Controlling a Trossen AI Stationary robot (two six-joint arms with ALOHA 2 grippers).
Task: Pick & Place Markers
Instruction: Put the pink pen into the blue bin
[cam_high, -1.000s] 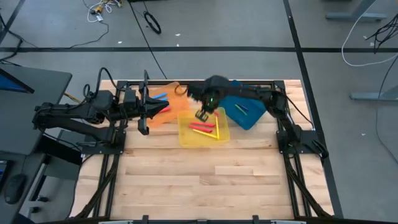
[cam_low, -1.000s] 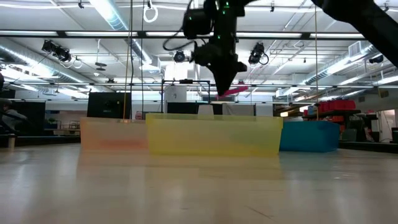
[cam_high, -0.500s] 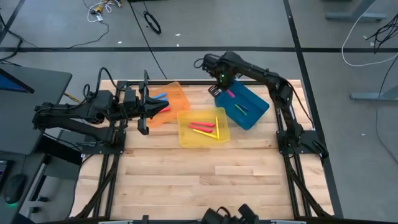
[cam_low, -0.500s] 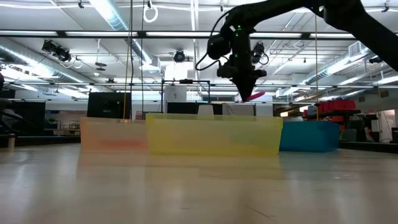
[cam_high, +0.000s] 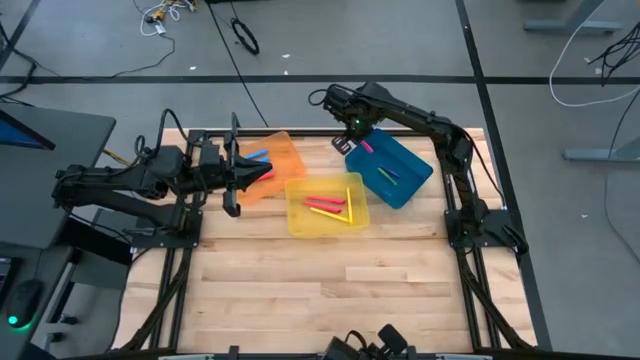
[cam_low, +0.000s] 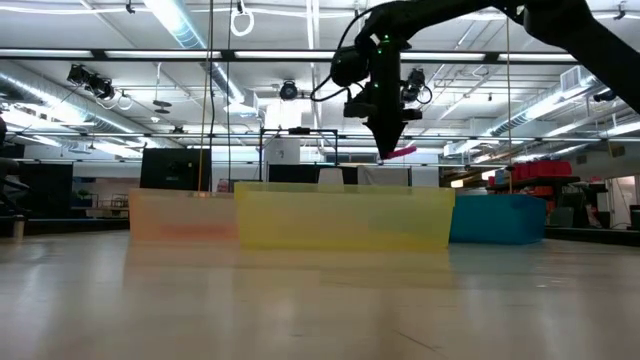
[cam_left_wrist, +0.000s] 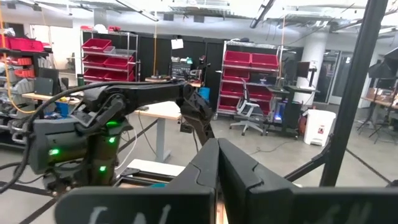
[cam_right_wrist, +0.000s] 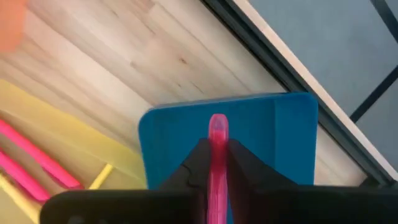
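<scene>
Red-binned shelving (cam_left_wrist: 104, 53), grey floor (cam_high: 90, 40)

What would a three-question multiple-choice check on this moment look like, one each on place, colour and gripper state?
1. Where is the right gripper?
A. over the far corner of the blue tray
B. over the orange tray
C. resting on the bare table

2. What colour is the marker it carries?
A. green
B. pink
C. yellow

3. How does the left gripper stand?
A. shut on a marker
B. open over the yellow tray
C. shut with nothing in it, by the orange tray

Answers:
1 A, the high view shows it at the blue tray's far corner.
2 B, the right wrist view shows a pink marker clamped between the fingers.
3 C, the left wrist view shows its fingers pressed together with nothing between them.
</scene>
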